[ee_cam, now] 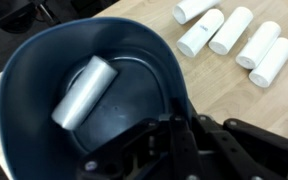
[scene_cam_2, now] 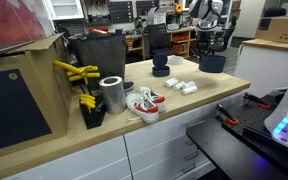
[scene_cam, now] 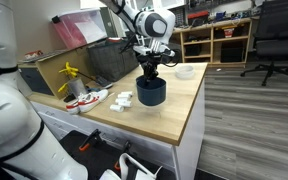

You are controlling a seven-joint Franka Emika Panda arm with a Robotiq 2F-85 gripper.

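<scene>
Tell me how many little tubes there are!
6. Five tubes lie in a row on the table beside the bin; one tube lies inside the bin. More may be hidden.

We see a wood-top counter (scene_cam: 180, 106) on white cabinets (scene_cam_2: 169, 152), grey plank floor (scene_cam: 249, 120), black office chair (scene_cam: 274, 35), wooden shelf unit (scene_cam: 219, 42).

Red-and-white sneakers (scene_cam_2: 144, 103) lie beside a metal can (scene_cam_2: 111, 94); a white bowl (scene_cam: 185, 72) sits well apart

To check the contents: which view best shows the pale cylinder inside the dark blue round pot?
The wrist view: the pale cylinder lies plainly inside the dark blue round pot. Both exterior views show the pot but not the cylinder.
</scene>
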